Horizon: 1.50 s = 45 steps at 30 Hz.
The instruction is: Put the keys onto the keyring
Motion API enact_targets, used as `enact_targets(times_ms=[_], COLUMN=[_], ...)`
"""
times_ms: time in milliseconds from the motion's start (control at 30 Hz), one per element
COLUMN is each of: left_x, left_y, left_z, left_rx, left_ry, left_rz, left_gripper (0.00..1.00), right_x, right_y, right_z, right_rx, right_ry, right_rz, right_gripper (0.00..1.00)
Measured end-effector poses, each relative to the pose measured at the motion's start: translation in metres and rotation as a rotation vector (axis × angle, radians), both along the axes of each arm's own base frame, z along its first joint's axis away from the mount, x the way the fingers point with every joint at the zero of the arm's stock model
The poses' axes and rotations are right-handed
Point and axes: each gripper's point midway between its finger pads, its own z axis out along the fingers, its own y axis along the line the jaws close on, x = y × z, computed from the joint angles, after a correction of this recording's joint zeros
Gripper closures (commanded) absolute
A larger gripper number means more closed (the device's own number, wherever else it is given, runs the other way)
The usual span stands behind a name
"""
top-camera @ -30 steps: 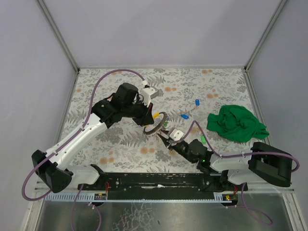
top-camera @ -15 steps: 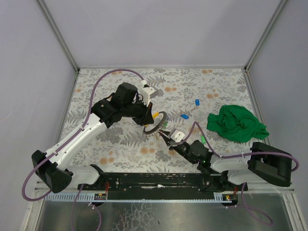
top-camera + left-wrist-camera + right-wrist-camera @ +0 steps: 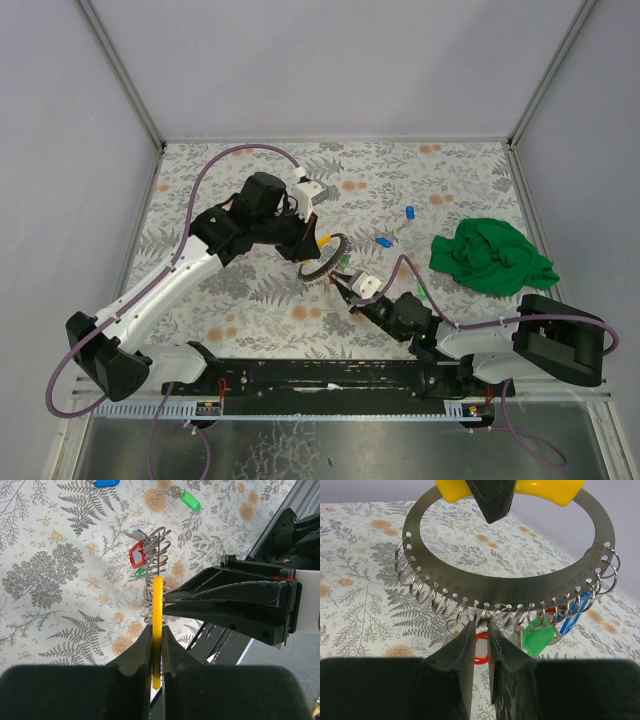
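keyring (image 3: 505, 587) is clamped upright between closed left fingers (image 3: 142, 650) so a split ring (image 3: 483, 616) is reached by nearly-closed right fingers (image 3: 462, 650), hold unclear.

The keyring (image 3: 510, 589) is clamped by one edge between the jaws of the left gripper (image 3: 156, 630). The right gripper (image 3: 481, 625) is set at the opposite edge, facing the left jaws. Hung keys (image 3: 536, 635) are found just behind and right of the right jaws. Loose keys (image 3: 383, 242) are scattered on the table (image 3: 200, 170) to the right of both jaws, with a cloth (image 3: 492, 255) further right.
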Motion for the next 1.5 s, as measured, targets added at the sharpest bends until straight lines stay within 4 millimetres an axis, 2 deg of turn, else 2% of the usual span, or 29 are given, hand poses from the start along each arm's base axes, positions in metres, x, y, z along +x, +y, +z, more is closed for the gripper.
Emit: enact_targets(times_ms=[367, 867, 1500], left_x=[-0.001, 0.003, -0.001], left_y=[0.000, 0.005, 0.002], left_z=[-0.001, 0.005, 0.004], left_rx=[-0.002, -0.013, -0.025], left_ry=[0.005, -0.015, -0.009], left_rz=[-0.006, 0.017, -0.022], left_gripper=[1.00, 1.00, 1.00], right_x=[0.000, -0.006, -0.002], right_y=[0.001, 0.004, 0.001], right_z=[-0.003, -0.014, -0.007], right_rx=[-0.022, -0.076, -0.065], right_ry=[-0.011, -0.010, -0.040], right_rz=[0.003, 0.041, 0.012], right_gripper=[0.72, 0.72, 0.74])
